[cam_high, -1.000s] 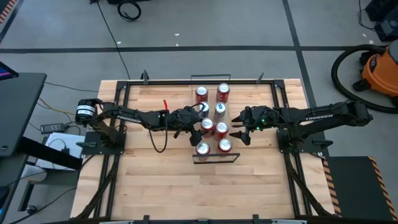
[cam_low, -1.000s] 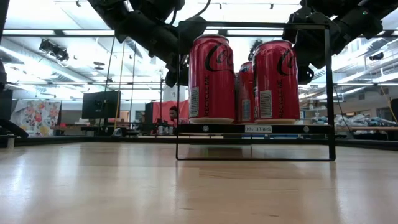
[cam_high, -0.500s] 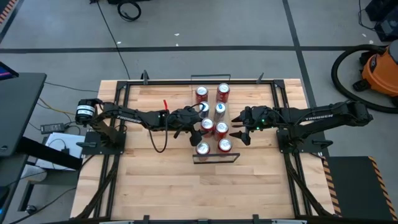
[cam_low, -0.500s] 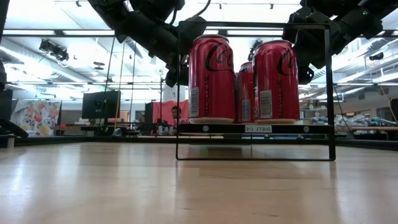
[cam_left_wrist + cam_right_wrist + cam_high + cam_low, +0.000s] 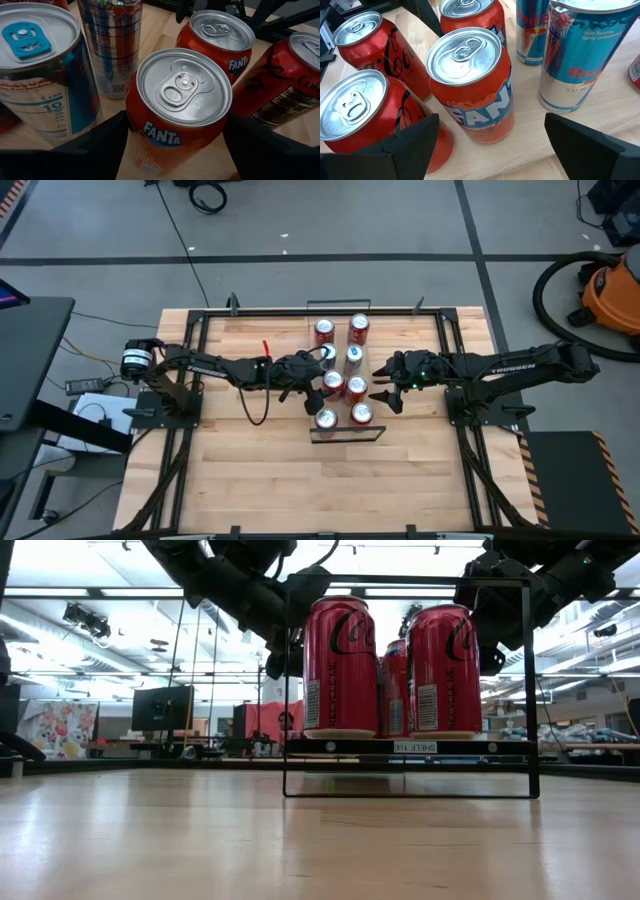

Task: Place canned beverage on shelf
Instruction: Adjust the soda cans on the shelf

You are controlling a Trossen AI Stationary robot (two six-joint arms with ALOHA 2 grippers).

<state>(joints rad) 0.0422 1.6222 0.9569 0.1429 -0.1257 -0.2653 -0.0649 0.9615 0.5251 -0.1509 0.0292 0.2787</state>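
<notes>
The shelf (image 5: 343,402) is a narrow light-wood board with black wire rails and stands raised mid-table (image 5: 470,746). It bears several upright cans: red cola, blue-silver energy drinks and two orange Fanta cans. My left gripper (image 5: 322,380) comes from the table's left and is shut on the left Fanta can (image 5: 180,107). My right gripper (image 5: 368,386) comes from the right. It is open, with its fingers just short of the right Fanta can (image 5: 472,85). The gap shows on one side. My left gripper pinches the left Fanta can's side wall (image 5: 134,125) between its two fingers (image 5: 107,137), below the rim. It comes from the table's left, slanting down. The can is upright among the shelf's cans. Its base is hidden by the gripper.
Two red cola cans (image 5: 340,665) stand at the shelf's near end, close to both grippers. Two energy-drink cans (image 5: 45,75) stand just beyond the Fanta cans. A black frame (image 5: 200,315) borders the wooden tabletop. An orange vacuum (image 5: 612,295) stands on the floor at the right.
</notes>
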